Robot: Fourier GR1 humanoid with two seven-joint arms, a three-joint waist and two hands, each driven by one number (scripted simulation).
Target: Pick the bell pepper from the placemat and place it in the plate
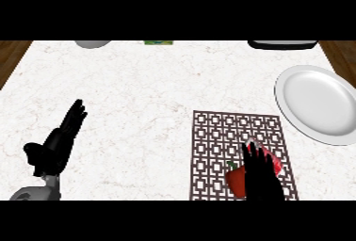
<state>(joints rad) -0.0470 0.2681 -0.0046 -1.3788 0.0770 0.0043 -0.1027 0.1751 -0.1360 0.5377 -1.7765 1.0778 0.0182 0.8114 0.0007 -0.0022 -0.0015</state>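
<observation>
Bell pepper (236, 181): red, green stem; lies partly under the right hand's left edge, red showing past the hand's left side; rests on the patterned placemat (215, 136), near corner

Right hand: enters from the lower edge, forearm hidden, pointing away from the robot; laid over the pepper's right edge; grip cannot be told, open or closed

Plate (316, 101): white, ahead and to the right of the right hand, just off the placemat's far right corner

Left hand (59, 143): 1 open hand, fingers straight, well to the left of the right hand, on the marble counter (139, 84), holding nothing
</observation>
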